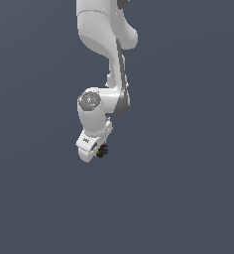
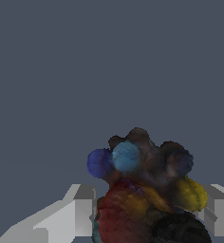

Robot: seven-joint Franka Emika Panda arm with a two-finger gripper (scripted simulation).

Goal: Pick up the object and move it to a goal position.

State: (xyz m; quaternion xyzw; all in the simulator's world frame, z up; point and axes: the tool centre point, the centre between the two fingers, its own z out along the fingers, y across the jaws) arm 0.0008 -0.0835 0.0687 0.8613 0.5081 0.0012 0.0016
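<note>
The object [image 1: 102, 151] is a tiny dark lump speckled red, yellow and blue, showing just under the white arm's hand in the exterior view. In the wrist view the object [image 2: 142, 190] fills the space between two grey fingers [image 2: 80, 209], which press against its sides. My gripper [image 1: 100, 152] is shut on it. Its bumps are blue, dark red, yellow and black. The fingertips are mostly hidden behind the hand in the exterior view.
A plain grey-blue background surrounds the white arm [image 1: 106, 54], which hangs down from the upper edge of the exterior view. No other objects, containers or edges show in either view.
</note>
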